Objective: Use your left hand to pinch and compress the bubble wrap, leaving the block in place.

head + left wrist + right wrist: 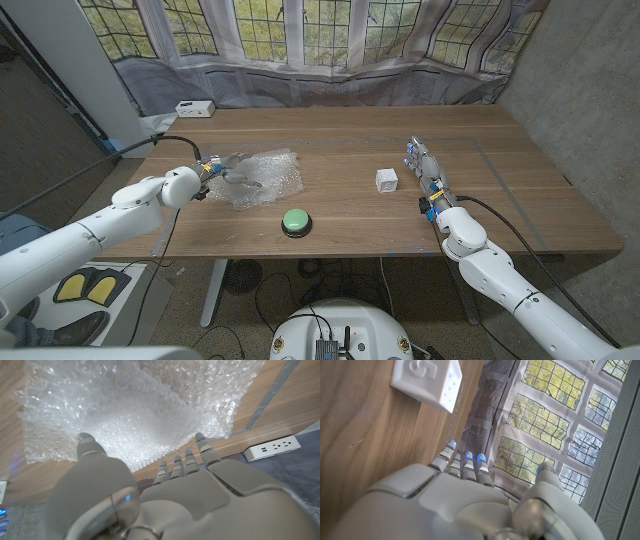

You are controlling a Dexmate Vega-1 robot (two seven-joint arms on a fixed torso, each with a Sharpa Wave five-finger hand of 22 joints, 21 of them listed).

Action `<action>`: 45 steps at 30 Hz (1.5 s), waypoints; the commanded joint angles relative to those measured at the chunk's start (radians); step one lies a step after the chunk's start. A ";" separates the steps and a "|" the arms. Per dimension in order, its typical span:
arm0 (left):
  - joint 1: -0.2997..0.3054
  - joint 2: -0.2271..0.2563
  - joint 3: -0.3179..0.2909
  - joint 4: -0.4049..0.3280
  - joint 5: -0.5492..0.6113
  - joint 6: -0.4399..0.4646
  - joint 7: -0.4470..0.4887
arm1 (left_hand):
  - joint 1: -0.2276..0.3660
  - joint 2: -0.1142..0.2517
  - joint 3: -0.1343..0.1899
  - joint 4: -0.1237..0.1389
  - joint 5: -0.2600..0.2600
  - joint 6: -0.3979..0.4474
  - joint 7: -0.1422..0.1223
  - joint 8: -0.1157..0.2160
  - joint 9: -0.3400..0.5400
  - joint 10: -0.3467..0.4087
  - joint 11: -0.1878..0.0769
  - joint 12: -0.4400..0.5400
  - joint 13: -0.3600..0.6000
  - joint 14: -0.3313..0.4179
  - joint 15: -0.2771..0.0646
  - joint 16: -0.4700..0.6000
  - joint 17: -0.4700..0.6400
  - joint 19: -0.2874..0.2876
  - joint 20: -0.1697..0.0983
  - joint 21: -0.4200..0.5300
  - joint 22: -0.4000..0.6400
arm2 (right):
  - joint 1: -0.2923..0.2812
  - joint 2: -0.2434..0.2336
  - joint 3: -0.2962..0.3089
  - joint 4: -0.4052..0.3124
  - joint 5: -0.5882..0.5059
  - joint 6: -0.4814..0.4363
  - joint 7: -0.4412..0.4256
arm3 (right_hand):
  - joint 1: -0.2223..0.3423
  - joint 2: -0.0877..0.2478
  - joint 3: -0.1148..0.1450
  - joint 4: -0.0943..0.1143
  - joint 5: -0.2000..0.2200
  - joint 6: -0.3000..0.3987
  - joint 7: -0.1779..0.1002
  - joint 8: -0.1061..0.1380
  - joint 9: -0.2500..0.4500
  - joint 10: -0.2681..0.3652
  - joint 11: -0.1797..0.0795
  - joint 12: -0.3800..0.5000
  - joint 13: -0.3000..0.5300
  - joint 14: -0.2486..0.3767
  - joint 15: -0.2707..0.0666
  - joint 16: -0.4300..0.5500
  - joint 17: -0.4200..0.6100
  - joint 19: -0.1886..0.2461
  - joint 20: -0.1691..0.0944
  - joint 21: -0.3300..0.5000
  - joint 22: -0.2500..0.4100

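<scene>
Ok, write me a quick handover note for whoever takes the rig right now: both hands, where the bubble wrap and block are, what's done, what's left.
Left hand: at the near-left edge of the bubble wrap, fingers apart over the sheet in the left wrist view, nothing pinched yet.
Right hand: waiting above the table, holding nothing, just right of the white block.
Green button: near the front edge, untouched.
Done: left hand is at the wrap.
Left: pinch and compress it; leave the block alone.

Bubble wrap (pixel 262 177): clear, crumpled sheet (bubbles catching the light), lying loosely spread on the tabletop's left half, nearer the front edge than the back.
Block (pixel 387 180): small white cube, upright on the tabletop right of centre, well apart from the wrap; one face bears a raised numeral.
</scene>
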 commanded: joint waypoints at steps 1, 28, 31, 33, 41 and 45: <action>-0.024 -0.024 0.040 0.018 0.042 0.039 -0.017 | 0.012 0.002 -0.001 -0.004 0.010 0.003 -0.001 0.010 0.003 0.004 -0.005 0.009 0.002 0.007 0.000 0.009 0.002 0.005 0.003 0.003 0.003 | 0.004 0.002 -0.002 0.004 0.003 -0.006 -0.005 | 0.006 0.007 0.003 -0.008 0.003 0.012 0.000 0.001 0.002 0.009 0.005 0.001 0.002 0.010 0.002 0.002 0.003 0.000 0.003 -0.002 0.005; -0.077 -0.032 0.090 0.022 0.040 0.072 -0.157 | 0.124 0.059 0.062 -0.035 0.005 0.084 0.007 0.028 0.003 0.107 -0.025 0.047 0.002 0.102 -0.013 0.024 0.000 0.139 0.000 0.036 0.008 | 0.006 0.000 -0.004 0.004 0.003 -0.004 0.000 | 0.007 0.008 0.002 -0.009 0.003 0.015 -0.003 0.001 0.002 0.011 0.004 -0.001 0.002 0.013 0.001 0.002 0.003 -0.004 0.006 -0.002 0.005; -0.077 -0.032 0.089 0.017 0.038 0.081 -0.160 | 0.156 0.066 0.079 -0.042 -0.001 0.103 0.010 0.029 0.004 0.132 -0.033 0.053 0.002 0.132 -0.018 0.027 -0.001 0.195 -0.001 0.049 0.008 | 0.007 -0.002 -0.004 0.003 0.003 -0.004 0.003 | 0.007 0.008 0.002 -0.009 0.003 0.016 -0.004 0.001 0.002 0.011 0.004 -0.001 0.003 0.013 0.001 0.002 0.003 -0.004 0.006 -0.002 0.005; -0.077 -0.031 0.088 0.013 0.036 0.086 -0.164 | 0.184 0.076 0.094 -0.047 -0.006 0.115 0.015 0.030 0.004 0.140 -0.034 0.054 0.002 0.147 -0.019 0.026 -0.001 0.235 -0.001 0.059 0.007 | 0.007 -0.001 -0.004 0.005 0.005 -0.003 0.006 | 0.007 0.008 0.002 -0.009 0.002 0.016 -0.004 0.001 0.002 0.011 0.003 -0.001 0.003 0.013 0.001 0.002 0.003 -0.004 0.006 -0.002 0.005; -0.088 -0.032 0.094 0.004 0.036 0.104 -0.187 | 0.338 0.114 0.178 -0.061 -0.015 0.182 0.043 0.035 0.008 0.195 -0.035 0.063 0.006 0.238 -0.041 0.030 -0.002 0.392 0.000 0.087 0.004 | 0.006 -0.003 -0.004 0.007 0.012 -0.005 0.013 | 0.007 0.007 0.001 -0.009 0.002 0.016 -0.004 0.001 0.002 0.012 0.002 -0.001 0.003 0.014 0.002 0.001 0.002 -0.006 0.007 -0.003 0.005; -0.092 -0.036 0.098 0.003 0.037 0.111 -0.194 | 0.422 0.114 0.218 -0.063 -0.012 0.248 0.042 0.047 0.011 0.246 -0.045 0.077 0.013 0.300 -0.066 0.035 -0.002 0.472 0.001 0.103 0.004 | 0.004 -0.005 -0.002 0.006 0.013 -0.004 0.012 | 0.007 0.007 0.001 -0.009 0.002 0.016 -0.004 0.000 0.002 0.012 0.001 -0.001 0.003 0.013 0.001 0.001 0.002 -0.007 0.011 -0.003 0.005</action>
